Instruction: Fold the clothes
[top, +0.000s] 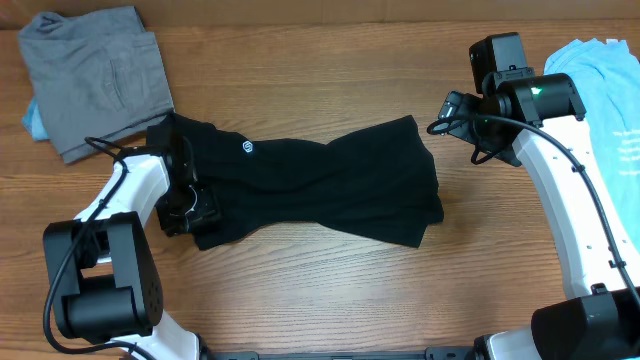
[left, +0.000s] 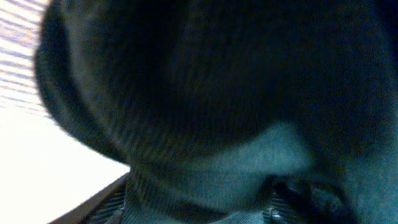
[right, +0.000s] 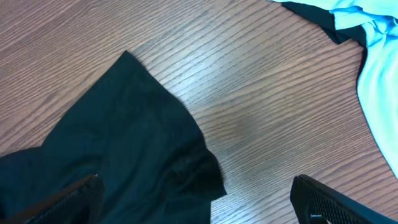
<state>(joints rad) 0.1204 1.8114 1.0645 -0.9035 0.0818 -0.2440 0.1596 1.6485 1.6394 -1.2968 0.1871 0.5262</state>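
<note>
The corner of the black garment (top: 330, 185) nearest the worktop's right edge should be pinched squarely by the spread right gripper (right: 194, 190). Whether the left gripper (top: 190, 208), buried in cloth, is clamped cannot be told.

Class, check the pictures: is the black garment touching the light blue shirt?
Apart. The overhead view shows a wide stretch of bare table between the black garment in the middle and the light blue shirt at the right edge.

R gripper (right: 196, 186) spread wide; L gripper (top: 195, 205) low (jaws hidden).
</note>
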